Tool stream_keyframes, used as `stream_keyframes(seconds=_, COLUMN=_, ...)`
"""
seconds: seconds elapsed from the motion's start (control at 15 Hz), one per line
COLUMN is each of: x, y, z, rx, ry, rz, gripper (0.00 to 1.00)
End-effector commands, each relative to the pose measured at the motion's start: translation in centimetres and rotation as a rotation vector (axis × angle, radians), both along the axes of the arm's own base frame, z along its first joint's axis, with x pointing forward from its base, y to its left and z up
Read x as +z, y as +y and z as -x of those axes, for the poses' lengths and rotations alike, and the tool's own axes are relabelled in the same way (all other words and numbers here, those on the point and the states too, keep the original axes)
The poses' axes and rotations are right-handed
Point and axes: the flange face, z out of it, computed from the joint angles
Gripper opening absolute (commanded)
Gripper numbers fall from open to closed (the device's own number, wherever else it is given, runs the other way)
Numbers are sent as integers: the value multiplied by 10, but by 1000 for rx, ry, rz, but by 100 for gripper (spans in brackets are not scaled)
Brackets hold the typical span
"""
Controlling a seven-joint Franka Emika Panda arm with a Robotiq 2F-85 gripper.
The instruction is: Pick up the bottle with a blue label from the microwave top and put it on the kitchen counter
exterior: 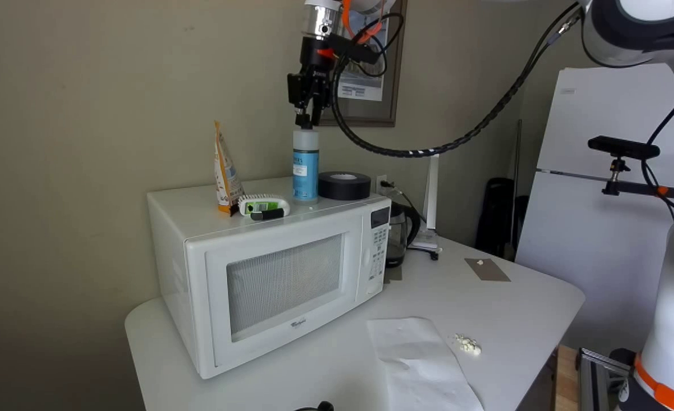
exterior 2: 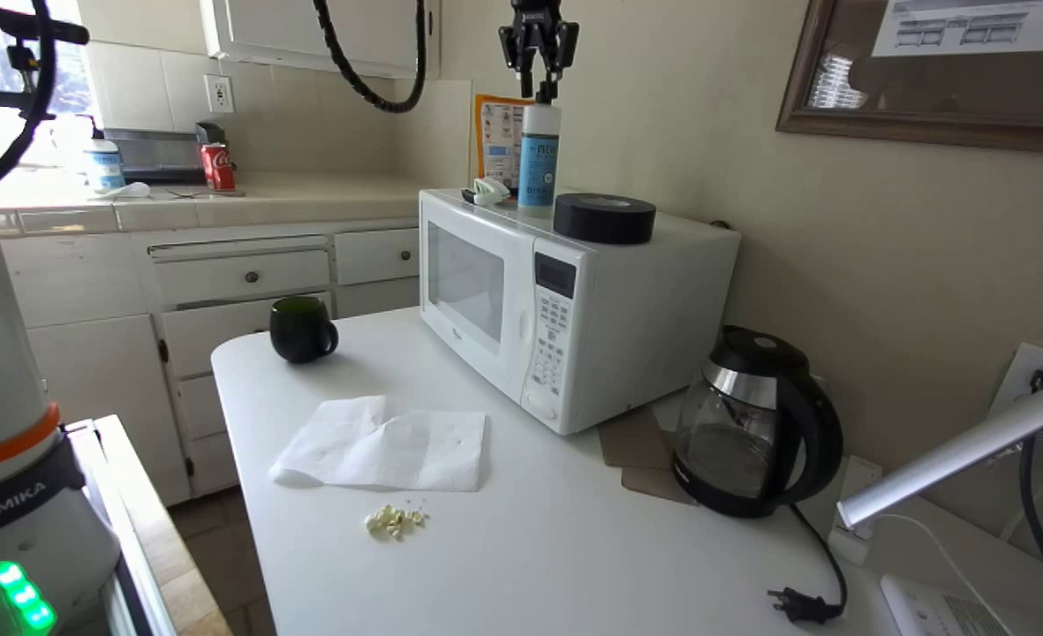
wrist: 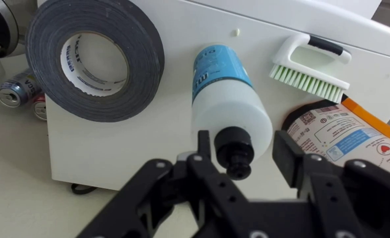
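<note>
The bottle with a blue label stands upright on the microwave top; it also shows in an exterior view and in the wrist view. Its cap is black. My gripper is directly above the bottle, pointing down, in both exterior views. In the wrist view the gripper is open, its fingers on either side of the black cap. A gap shows at each side, smaller at the left finger. The kitchen counter is the pale tabletop under the microwave.
On the microwave, a black tape roll stands beside the bottle, with a brush and an orange-edged bag on the opposite side. The counter holds a kettle, paper towel, crumbs and a dark mug.
</note>
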Motion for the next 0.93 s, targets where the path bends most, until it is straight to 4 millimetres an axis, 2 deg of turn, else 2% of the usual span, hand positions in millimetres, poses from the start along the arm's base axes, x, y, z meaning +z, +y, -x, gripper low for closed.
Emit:
stream_keyframes(seconds=0.0, x=2, y=-2, z=3, rx=-12, ry=18, rz=5, gripper=28)
stream_keyframes(seconds=0.2, x=2, y=-3, z=2, rx=-15, ry=15, rz=6, gripper=5)
stream_keyframes(seconds=0.33, x=3, y=-4, z=5, rx=-9, ry=20, rz=5, gripper=7)
stream_keyframes(seconds=0.47, x=13, y=-3, z=18, rx=8, ry=14, rz=1, gripper=7)
stream_keyframes(seconds=0.67, x=40, y=-10, z=55, rx=30, ry=-19, rz=-13, gripper=7)
stream_keyframes(seconds=0.73, x=50, y=-13, z=76, rx=26, ry=-36, rz=-24, gripper=7)
stream_keyframes(seconds=0.87, x=58, y=-18, z=105, rx=-9, ry=-50, rz=-43, gripper=7)
